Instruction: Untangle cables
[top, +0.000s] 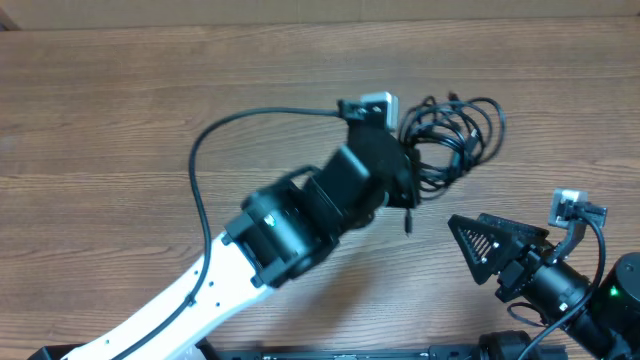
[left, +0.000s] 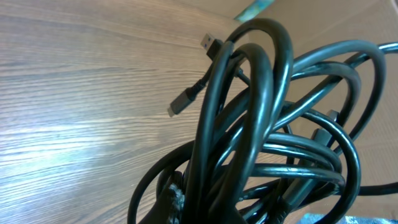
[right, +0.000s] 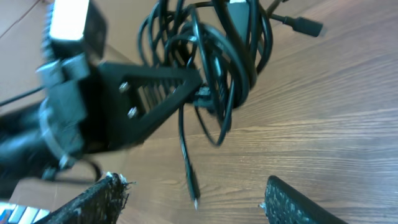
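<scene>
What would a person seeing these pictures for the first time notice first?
A knotty bundle of black cables is in the air well above the wooden table, right of centre, pinched by the left pincer, with one loose end hanging down. The right pincer stands open at the near right corner.

Light wood-grain table (top: 110, 80)

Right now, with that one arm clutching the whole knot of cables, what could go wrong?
The left gripper is shut on several strands of the cables at once, so pulling may tighten the knot. A loose plug end dangles below and could snag. The right gripper is open, apart from the bundle, so nothing braces it.
</scene>
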